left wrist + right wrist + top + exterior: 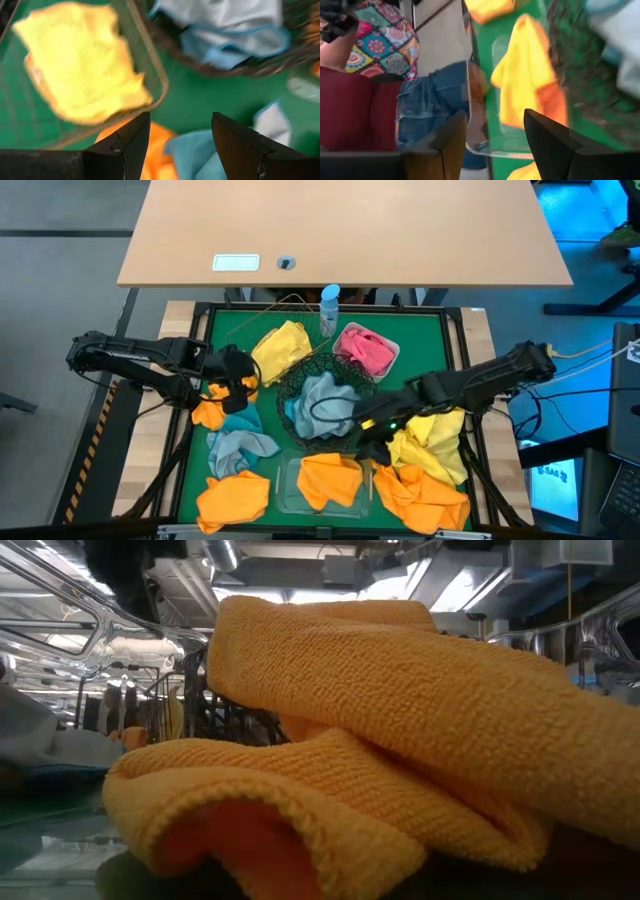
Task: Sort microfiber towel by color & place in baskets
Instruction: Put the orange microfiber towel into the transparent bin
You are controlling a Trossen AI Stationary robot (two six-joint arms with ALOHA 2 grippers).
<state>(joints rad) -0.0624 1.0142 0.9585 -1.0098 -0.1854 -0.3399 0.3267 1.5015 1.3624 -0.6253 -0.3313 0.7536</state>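
Towels are partly sorted, seen from above: a yellow towel lies in the copper wire basket, a pink towel in the white tray, a grey-blue towel in the black wire bowl, an orange towel in the clear tub. Loose ones remain on the green mat: orange and teal under my left gripper, yellow and orange beside my right gripper.

At table height an orange towel fills much of the view.

Past my left fingers, spread and empty, the yellow towel sits in its basket ahead; orange and teal cloth lie between and below my fingertips.

Past my right fingers, parted and holding nothing, the tub with its orange towel lies just ahead; a person sits beyond.

I judge roughly half remains.
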